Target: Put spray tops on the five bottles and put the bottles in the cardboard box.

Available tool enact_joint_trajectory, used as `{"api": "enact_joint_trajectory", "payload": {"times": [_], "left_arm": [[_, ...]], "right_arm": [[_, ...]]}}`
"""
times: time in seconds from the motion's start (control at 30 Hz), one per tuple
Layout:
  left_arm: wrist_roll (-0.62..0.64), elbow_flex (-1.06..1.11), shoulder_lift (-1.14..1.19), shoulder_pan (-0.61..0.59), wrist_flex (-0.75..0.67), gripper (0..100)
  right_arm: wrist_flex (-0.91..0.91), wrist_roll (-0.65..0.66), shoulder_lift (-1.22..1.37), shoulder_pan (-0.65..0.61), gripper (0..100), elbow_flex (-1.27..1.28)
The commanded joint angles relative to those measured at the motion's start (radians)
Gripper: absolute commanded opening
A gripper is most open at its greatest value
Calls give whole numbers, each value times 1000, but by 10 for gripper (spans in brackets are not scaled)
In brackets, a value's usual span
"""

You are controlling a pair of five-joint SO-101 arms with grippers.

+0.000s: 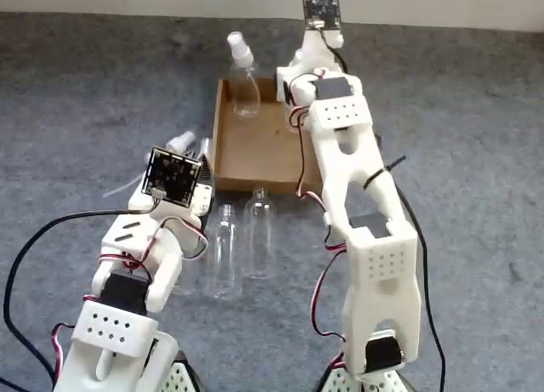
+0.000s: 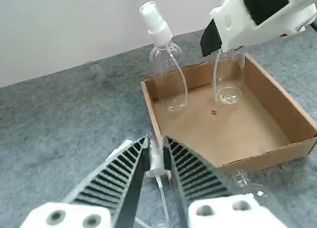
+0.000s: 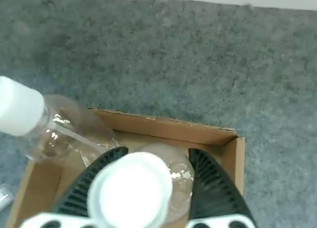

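The cardboard box lies at the back middle of the table. A clear bottle with a white spray top stands in its far left corner. At the far right corner my right gripper is shut on a second capped bottle that stands in the box. My left gripper hangs just left of the box, shut on a loose spray top whose tube points down. Two open bottles lie in front of the box.
The right arm stretches over the right side of the box. Cables trail across the grey carpet at the left. One open bottle's neck lies close to the box's near wall. Bare carpet lies on both outer sides.
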Motion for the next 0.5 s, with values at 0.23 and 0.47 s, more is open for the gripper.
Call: {"api": "enact_joint_trajectory", "payload": {"times": [0.23, 0.47], "left_arm": [[0, -10, -5, -5, -17, 6], [0, -10, -5, -5, -17, 6]], "right_arm": [[-21, 5, -5, 5, 125, -68], [-21, 5, -12, 4, 220, -70]]}}
